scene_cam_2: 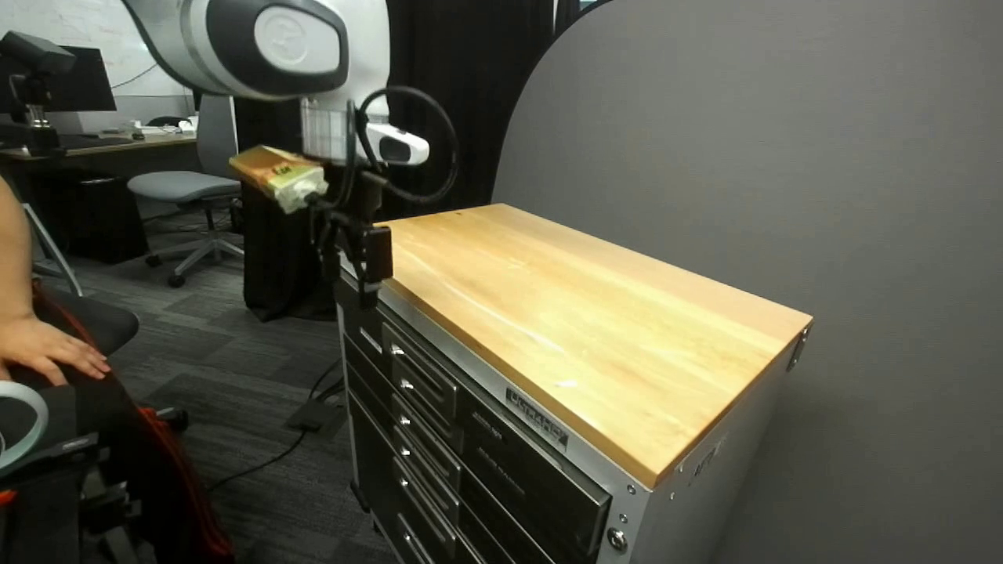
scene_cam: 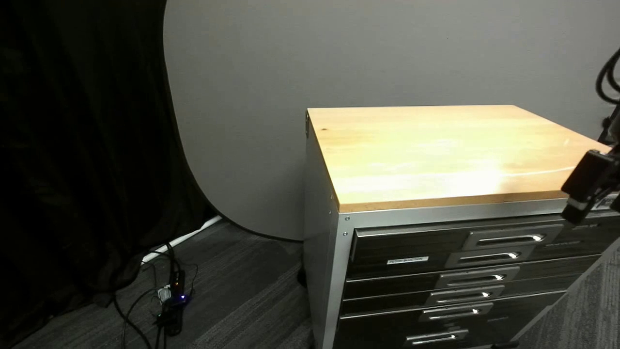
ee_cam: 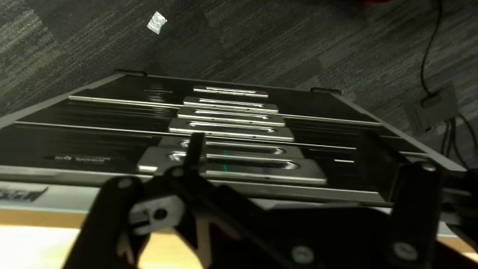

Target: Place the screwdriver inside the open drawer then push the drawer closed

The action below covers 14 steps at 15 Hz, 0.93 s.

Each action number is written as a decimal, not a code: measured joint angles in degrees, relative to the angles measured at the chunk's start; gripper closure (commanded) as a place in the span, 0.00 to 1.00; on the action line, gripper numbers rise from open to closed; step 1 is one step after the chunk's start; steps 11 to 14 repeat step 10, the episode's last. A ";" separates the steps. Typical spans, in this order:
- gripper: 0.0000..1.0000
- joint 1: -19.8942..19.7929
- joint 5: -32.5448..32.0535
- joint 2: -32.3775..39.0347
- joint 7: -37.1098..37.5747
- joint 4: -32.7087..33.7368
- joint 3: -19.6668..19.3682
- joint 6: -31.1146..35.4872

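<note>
The gripper [ee_cam: 283, 155] hung near the front of the drawer [scene_cam: 407, 240], by the edge of the wooden top [scene_cam: 436, 150], in what we judged to be the task's final step. Its two fingers [ee_cam: 195, 153] stood well apart with nothing between them; whether either touched metal, we could not tell. The drawer looked pushed in, or all but, though any last sliver of gap was too fine for us to make out. The next move, by our reading, called for a level push at mid-front if the drawer stood proud, or otherwise a clean withdrawal that would not snag the bar handle [ee_cam: 246, 173]. The screwdriver appeared in none of the three views. We presumed it lay inside, unconfirmed, and so could not say which way its tip or long axis pointed. The drawer itself ran lengthwise below the front edge of the wooden top, its bar handle parallel to that line; in the wrist view, both sloped gently down to the right.
</note>
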 measured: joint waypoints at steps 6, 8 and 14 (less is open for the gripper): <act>0.00 -0.04 -1.38 -2.27 -4.99 10.80 1.99 -15.61; 0.00 -0.08 -1.40 -2.05 -5.21 10.76 1.99 -15.66; 0.00 -0.09 -1.42 -1.89 -5.24 10.76 1.99 -15.67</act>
